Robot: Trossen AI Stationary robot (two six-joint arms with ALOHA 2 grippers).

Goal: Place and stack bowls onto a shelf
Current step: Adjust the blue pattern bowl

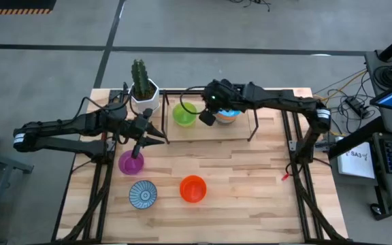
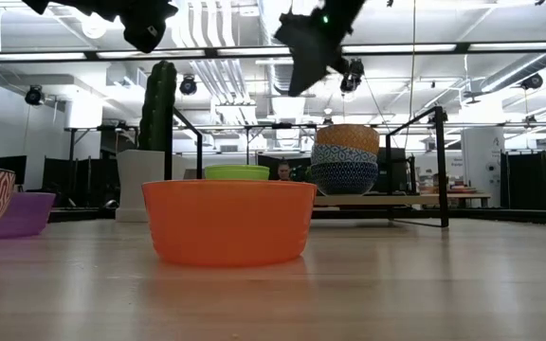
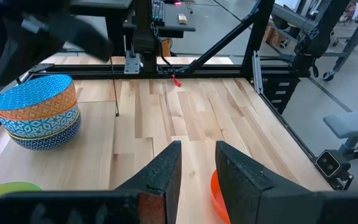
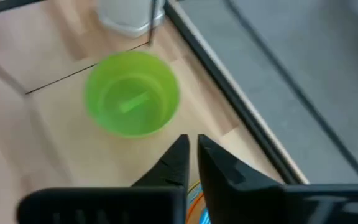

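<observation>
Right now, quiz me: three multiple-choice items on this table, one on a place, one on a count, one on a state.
1. Where is the green bowl?
A. on the shelf
B. on the tabletop beside the orange bowl
C. inside the purple bowl

2. How many bowls make up the stack on the shelf?
A. one
B. three
C. five

3. The right gripper is:
A. wide open
B. shut, empty
C. shut on the green bowl

Answers: 1 A, it sits beside the stack on the board. 2 B, the low view shows three tiers. 3 B, the right wrist view shows its fingers nearly together above the bowls, holding nothing.
</observation>
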